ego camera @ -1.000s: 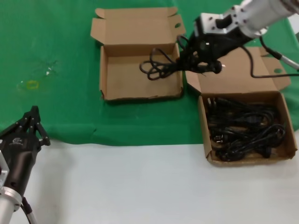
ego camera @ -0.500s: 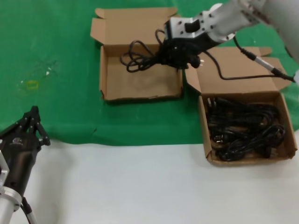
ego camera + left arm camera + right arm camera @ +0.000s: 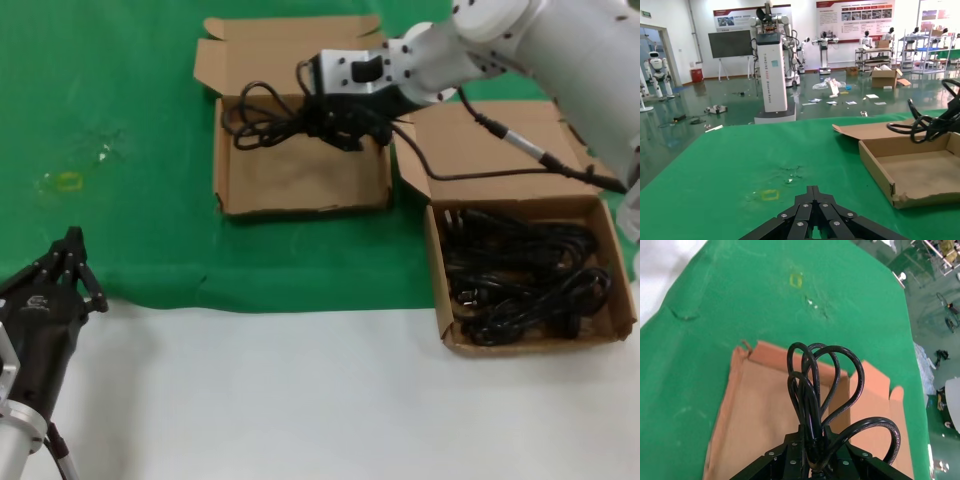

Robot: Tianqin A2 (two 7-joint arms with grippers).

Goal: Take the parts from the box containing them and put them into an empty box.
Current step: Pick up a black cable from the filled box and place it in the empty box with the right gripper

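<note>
A green cloth [image 3: 120, 120] covers the far part of a white table [image 3: 300, 400]. Behind it is a large hall with a wet-looking floor, posters and other robots. The right gripper [image 3: 335, 122] is clamped on one looped power cord [image 3: 262, 112] above the far part of the empty box [image 3: 300, 175]. The other cords [image 3: 520, 280] lie in the full box [image 3: 445, 300]. The left gripper [image 3: 70, 265], fingers together, waits near the cloth's edge.

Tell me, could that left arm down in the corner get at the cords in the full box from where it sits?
Probably not: the left gripper sits at the near left corner, while the cords lie in the carton at the far right.
</note>
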